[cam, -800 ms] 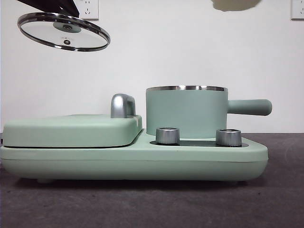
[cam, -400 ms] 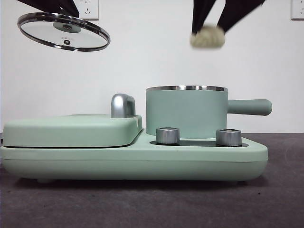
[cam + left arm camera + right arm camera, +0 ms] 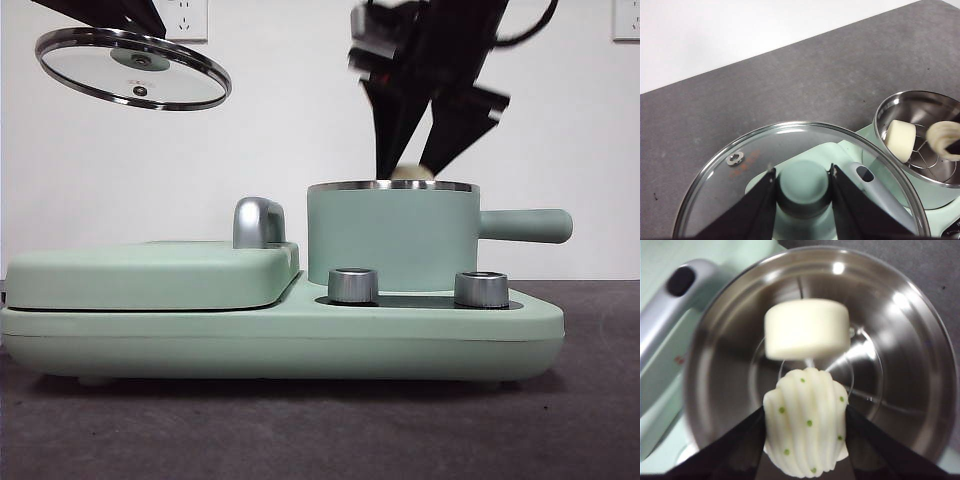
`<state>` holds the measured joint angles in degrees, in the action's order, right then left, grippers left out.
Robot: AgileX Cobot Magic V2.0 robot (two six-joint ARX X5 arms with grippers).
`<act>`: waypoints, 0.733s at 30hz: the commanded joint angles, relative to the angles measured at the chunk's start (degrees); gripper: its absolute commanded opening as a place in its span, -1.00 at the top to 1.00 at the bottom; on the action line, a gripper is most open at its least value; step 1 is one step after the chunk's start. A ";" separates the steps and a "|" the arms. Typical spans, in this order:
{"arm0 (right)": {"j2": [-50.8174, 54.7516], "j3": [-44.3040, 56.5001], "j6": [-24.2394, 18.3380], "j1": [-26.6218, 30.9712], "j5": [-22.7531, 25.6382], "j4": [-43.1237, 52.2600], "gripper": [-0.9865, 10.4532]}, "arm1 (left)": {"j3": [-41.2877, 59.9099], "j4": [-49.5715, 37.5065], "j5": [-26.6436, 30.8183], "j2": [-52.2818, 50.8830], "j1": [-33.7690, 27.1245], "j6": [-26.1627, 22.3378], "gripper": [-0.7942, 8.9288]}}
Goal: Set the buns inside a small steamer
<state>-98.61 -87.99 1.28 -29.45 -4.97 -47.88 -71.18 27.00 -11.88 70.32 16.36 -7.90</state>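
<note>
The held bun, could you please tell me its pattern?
Cream ridged bun with green flecks, clearest in right wrist view.

The right gripper, clamped on the ridged bun, has dropped from high above the small steamer to its steel rim; the bun now barely shows above it.
</note>
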 commanded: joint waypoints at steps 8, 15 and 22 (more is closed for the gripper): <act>-5.79 -1.42 -0.63 0.74 -0.98 2.69 0.17 | -0.96 -0.83 -0.13 0.15 0.15 0.02 0.81; 5.09 -3.52 0.85 0.22 -0.52 6.19 0.15 | -0.96 0.83 -0.13 0.15 0.15 -0.02 0.81; 20.96 1.31 0.87 -2.01 6.58 23.96 0.15 | -0.96 0.74 -0.13 0.15 0.15 -0.02 0.81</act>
<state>-77.25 -86.94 1.74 -31.09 1.32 -24.36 -71.18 29.47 -11.88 70.32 16.36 -7.90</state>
